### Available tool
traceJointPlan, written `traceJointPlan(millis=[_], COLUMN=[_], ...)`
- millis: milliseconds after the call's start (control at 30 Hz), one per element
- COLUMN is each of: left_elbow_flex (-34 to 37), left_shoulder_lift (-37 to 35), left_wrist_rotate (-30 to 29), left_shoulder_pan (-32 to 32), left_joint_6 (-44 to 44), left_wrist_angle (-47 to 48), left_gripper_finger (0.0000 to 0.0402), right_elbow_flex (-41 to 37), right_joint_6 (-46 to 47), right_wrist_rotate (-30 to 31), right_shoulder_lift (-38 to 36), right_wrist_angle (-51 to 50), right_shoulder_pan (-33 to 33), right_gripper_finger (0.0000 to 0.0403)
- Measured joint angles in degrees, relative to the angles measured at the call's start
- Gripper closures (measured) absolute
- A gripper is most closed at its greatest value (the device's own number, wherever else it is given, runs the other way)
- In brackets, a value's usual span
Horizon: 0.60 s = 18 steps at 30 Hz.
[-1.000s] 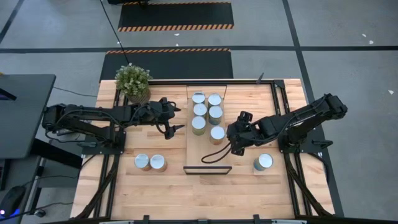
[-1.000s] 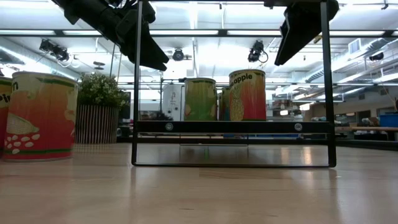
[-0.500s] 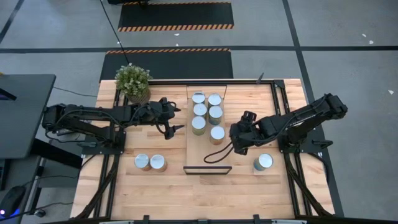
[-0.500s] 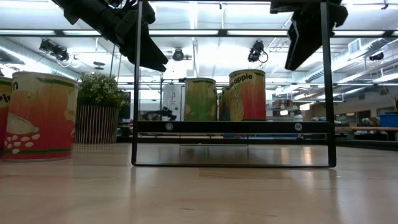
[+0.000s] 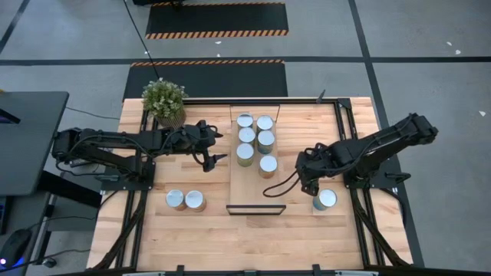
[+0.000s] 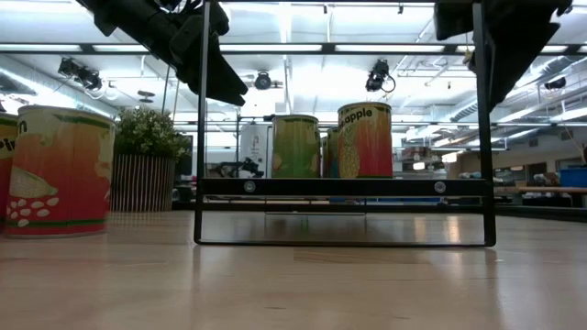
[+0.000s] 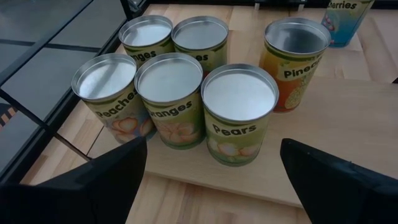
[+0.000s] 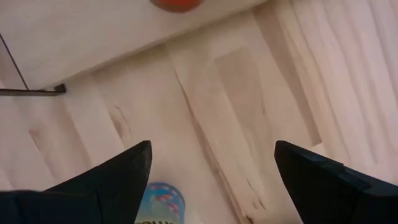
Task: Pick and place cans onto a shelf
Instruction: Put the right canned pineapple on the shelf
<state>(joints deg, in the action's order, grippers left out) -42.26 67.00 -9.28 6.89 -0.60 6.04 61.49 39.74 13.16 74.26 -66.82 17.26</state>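
The shelf (image 5: 256,188) is a light-wood board with dark end frames at the table's middle. Several cans stand on it in two rows (image 5: 246,136), the nearest one being the orange can (image 5: 268,165). Two cans (image 5: 185,200) stand on the table near the left front. One blue-sided can (image 5: 324,199) stands on the table to the right of the shelf. My left gripper (image 5: 219,148) hovers open just left of the shelf, facing the cans (image 7: 239,112). My right gripper (image 5: 311,184) is open and empty, above the table between the shelf and the lone can (image 8: 160,200).
A potted green plant (image 5: 163,100) stands at the table's far left corner. A dark cable (image 5: 276,188) loops below my right arm over the shelf's near right part. Bare tabletop (image 5: 307,226) lies along the near edge.
My right gripper has moved from over the shelf's right edge toward the table's right and near side, toward the lone can on the table. It has stayed open. The cans have not moved.
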Motion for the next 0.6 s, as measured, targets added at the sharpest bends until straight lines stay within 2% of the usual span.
traceJointPlan(millis=[467,533,600], left_elbow_flex=[0.00,0.00,0.00], left_shoulder_lift=[0.00,0.00,0.00], left_wrist_rotate=[0.15,0.14,0.15], left_shoulder_pan=[0.00,-0.01,-0.01], left_joint_6=[0.31,0.42,0.42], left_wrist_angle=[0.02,0.02,0.02], left_gripper_finger=[0.0027,0.0027,0.0027], right_elbow_flex=[0.00,0.00,0.00], right_joint_6=[4.90,4.40,2.65], right_wrist_rotate=[-0.89,0.17,3.71], right_shoulder_lift=[-2.24,-2.25,-2.20], right_wrist_angle=[-6.59,-5.77,-2.86], right_shoulder_pan=[0.00,-0.01,0.00], right_gripper_finger=[0.0055,0.0055,0.0055])
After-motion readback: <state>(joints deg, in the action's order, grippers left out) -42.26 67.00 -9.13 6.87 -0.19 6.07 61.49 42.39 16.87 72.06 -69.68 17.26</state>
